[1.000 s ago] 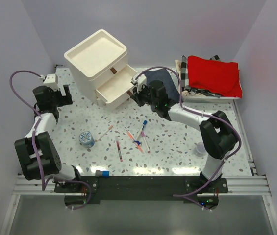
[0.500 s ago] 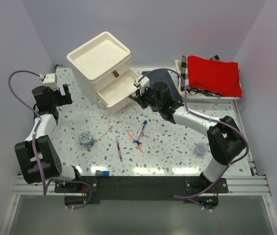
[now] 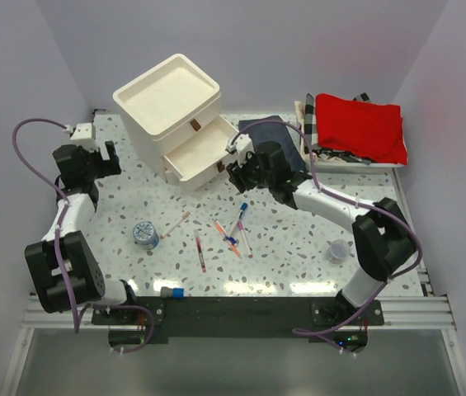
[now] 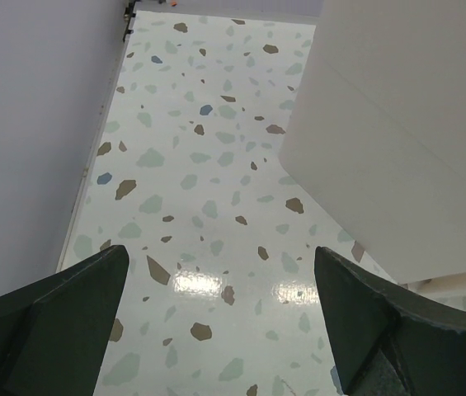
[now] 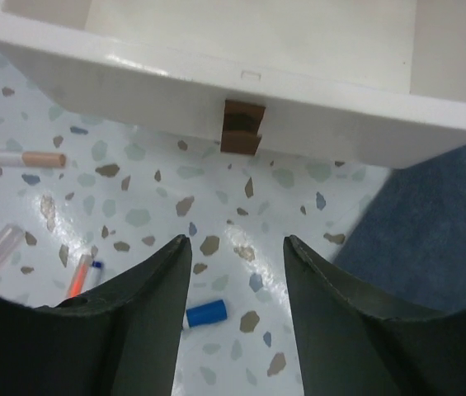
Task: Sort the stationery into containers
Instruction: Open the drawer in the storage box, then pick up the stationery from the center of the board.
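Observation:
The cream-white drawer unit (image 3: pixel 169 99) stands at the back left with its middle drawer (image 3: pixel 197 153) pulled out and nothing visible inside. My right gripper (image 3: pixel 237 168) (image 5: pixel 237 242) is open just in front of that drawer's brown pull tab (image 5: pixel 242 128), holding nothing. Mid-table lie several pens (image 3: pixel 229 234), one with a blue cap (image 3: pixel 242 213) (image 5: pixel 206 313). A pink pen (image 3: pixel 176 222) and a red pen (image 3: pixel 200 252) lie to their left. A blue-white roll (image 3: pixel 145 234) lies left of the pens and a blue-capped stick (image 3: pixel 172 290) lies nearer. My left gripper (image 3: pixel 107 157) (image 4: pixel 220 256) hangs open over bare table beside the unit (image 4: pixel 397 124).
A dark blue folded cloth (image 3: pixel 270 130) (image 5: pixel 430 223) lies right behind the right gripper. A checkered basket with red cloth (image 3: pixel 360 124) sits at the back right. A small clear cup (image 3: pixel 337 250) stands beside the right arm. Walls close in the left and right sides.
The right gripper, shut at the drawer's pull tab before, has opened and sits slightly back from it. The unit shifted a little to the right. The left arm has not moved.

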Controlling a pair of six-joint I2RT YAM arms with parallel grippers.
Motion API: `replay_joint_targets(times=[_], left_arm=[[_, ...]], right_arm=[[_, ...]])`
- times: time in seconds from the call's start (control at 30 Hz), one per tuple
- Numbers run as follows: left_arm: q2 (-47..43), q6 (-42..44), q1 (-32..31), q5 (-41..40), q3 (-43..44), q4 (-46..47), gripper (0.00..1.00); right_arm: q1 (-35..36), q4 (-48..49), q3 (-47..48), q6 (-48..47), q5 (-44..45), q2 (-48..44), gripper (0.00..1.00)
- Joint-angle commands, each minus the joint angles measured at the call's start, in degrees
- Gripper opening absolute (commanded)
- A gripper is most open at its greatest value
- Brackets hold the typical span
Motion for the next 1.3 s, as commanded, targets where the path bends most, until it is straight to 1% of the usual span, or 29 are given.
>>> replay_joint_targets(times=[0.0, 0.03, 0.07, 0.1, 0.13, 0.2, 0.23, 0.27, 0.33, 0.43, 0.47, 0.57, 0.6, 0.63, 0.77, 0.8, 0.97, 1.27], left_arm=[[-3.34, -0.62, -0.28, 1.32, 0.53, 2.61, 1.00], [-3.43, -0.62, -0.37, 1.76, 0.44, 2.79, 1.00], [-3.70, -0.62, -0.37, 2.38, 0.35, 3.49, 1.00], [-4.05, -0.62, -0.37, 3.43, 0.35, 3.93, 1.00], [-4.22, -0.62, -0.46, 3.87, 0.18, 4.37, 1.00], [-4.66, -0.71, -0.54, 4.23, 0.17, 5.16, 1.00], [-4.75, -0.62, -0.55, 4.05, 0.26, 5.16, 1.00], [-5.10, -0.62, -0.55, 3.79, 0.26, 5.08, 1.00], [-5.37, -0.71, -0.63, 3.17, 0.35, 4.64, 1.00], [-5.63, -0.62, -0.55, 3.00, 0.18, 4.20, 1.00], [-5.63, -0.62, -0.55, 3.00, 0.00, 4.20, 1.00], [-5.72, -0.62, -0.55, 3.26, -0.61, 4.37, 1.00], [-5.72, -0.62, -0.55, 3.35, -0.70, 4.55, 1.00], [-5.72, -0.62, -0.63, 3.44, -0.88, 4.63, 1.00], [-5.20, -0.62, -0.55, 3.87, -1.23, 5.69, 1.00], [-5.02, -2.27, -0.55, 3.88, -1.14, 5.69, 1.00], [-4.93, -3.08, -0.55, 4.49, -1.23, 5.78, 1.00], [-5.72, -2.82, -0.63, 3.70, -1.14, 4.55, 1.00]], right_arm=[[-1.93, -17.31, 3.41, -6.16, 4.74, -7.93, 0.60], [-3.08, -24.74, 4.02, -8.34, 3.60, -9.68, 0.62], [-4.31, -29.86, 5.15, -10.02, 0.46, -9.87, 0.63], [-6.76, -34.78, 8.30, -12.73, -0.53, -9.70, 0.64], [-7.91, -43.70, 9.81, -14.06, -1.06, -8.74, 0.65], [-10.99, -51.67, 13.15, -17.83, -0.02, -7.77, 0.67], [-12.04, -56.84, 13.34, -19.34, 0.51, -7.77, 0.68], [-13.79, -58.80, 13.08, -20.74, 1.30, -8.81, 0.68], [-15.39, -62.49, 10.01, -24.70, 4.81, -10.83, 0.73], [-17.59, -65.66, 3.42, -29.01, 7.98, -16.37, 0.77], [-18.55, -66.46, 0.54, -29.72, 8.16, -18.99, 0.81], [-20.48, -70.50, -3.87, -32.00, 8.16, -22.43, 0.84], [-20.93, -71.38, -4.67, -32.09, 8.16, -23.05, 0.87], [-21.19, -72.44, -5.37, -31.92, 9.03, -23.75, 0.95], [-22.51, -72.54, -8.62, -32.19, 8.43, -26.22, 0.97], [-22.60, -72.19, -9.16, -32.01, 8.43, -26.05, 0.97], [-22.60, -71.57, -11.36, -32.27, 8.60, -22.10, 0.99], [-22.60, -68.58, -9.96, -34.29, 10.10, -14.02, 0.99]])
